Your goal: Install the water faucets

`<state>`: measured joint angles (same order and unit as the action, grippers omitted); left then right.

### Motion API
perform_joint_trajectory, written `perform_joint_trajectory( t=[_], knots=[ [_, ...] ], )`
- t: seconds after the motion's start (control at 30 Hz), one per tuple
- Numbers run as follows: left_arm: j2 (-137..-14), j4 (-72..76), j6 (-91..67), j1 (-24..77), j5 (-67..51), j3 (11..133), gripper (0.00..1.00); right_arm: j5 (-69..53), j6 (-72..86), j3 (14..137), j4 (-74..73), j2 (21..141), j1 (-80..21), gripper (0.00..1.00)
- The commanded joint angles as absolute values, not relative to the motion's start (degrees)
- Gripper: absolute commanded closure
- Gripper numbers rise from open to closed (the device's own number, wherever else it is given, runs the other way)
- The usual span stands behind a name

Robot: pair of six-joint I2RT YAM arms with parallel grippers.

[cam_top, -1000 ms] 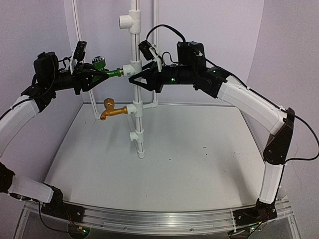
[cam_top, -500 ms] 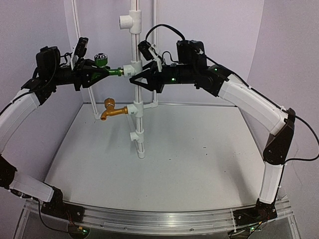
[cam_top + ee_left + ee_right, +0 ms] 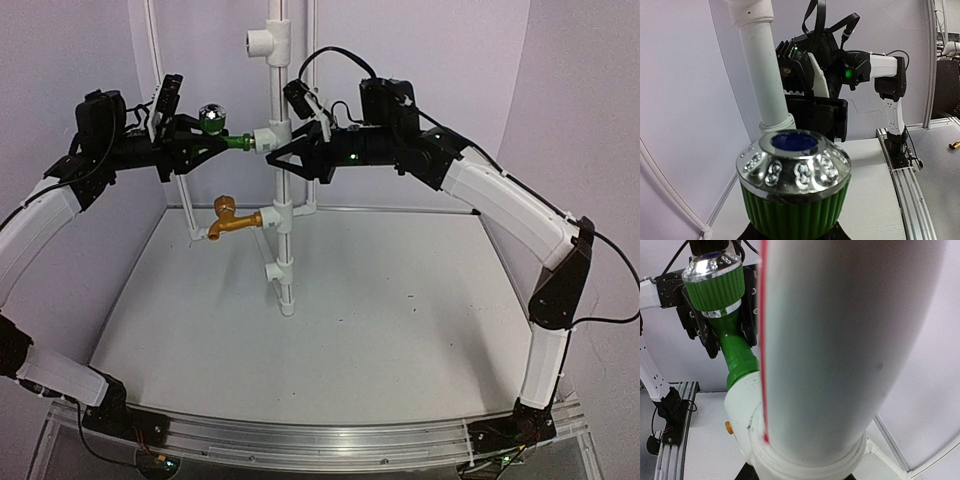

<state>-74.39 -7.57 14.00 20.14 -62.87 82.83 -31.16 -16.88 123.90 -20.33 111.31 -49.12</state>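
The glossy green faucet [image 3: 222,135] sits horizontally with its threaded end in a white T-fitting [image 3: 268,137] on the upright white pipe [image 3: 281,245], its silver-capped handle up. My left gripper [image 3: 200,146] is shut on its body. In the left wrist view the handle [image 3: 795,200] fills the bottom, with black fingers just showing beneath. My right gripper [image 3: 283,157] is shut on the pipe at that fitting. In the right wrist view the pipe [image 3: 840,340] fills the frame, with the green faucet [image 3: 725,320] to its left. The golden-brass faucet [image 3: 232,220] sits in a lower fitting, spout down.
Another empty white T-fitting [image 3: 266,42] sits high on the pipe and one [image 3: 275,270] sits low. Thin white frame tubes [image 3: 160,60] run up the back wall. The pipe stands on the white table [image 3: 400,320].
My left gripper and the green faucet have shifted right and turned, bringing the handle upward. The pipe and my right gripper have shifted slightly right.
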Motion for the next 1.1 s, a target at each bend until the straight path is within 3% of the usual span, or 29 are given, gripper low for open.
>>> perform_joint_trajectory(
  t=[0.0,1.07],
  knots=[
    [-75.1,-10.0,17.8,23.9,-63.9,83.4,1.0,-29.6,-20.6,125.6,-20.8,109.2,-49.2,1.0],
    [-73.5,-0.4,-0.9,25.0,-59.6,74.7,1.0,-28.0,-17.3,122.2,-14.3,108.6,-49.0,1.0]
  ],
)
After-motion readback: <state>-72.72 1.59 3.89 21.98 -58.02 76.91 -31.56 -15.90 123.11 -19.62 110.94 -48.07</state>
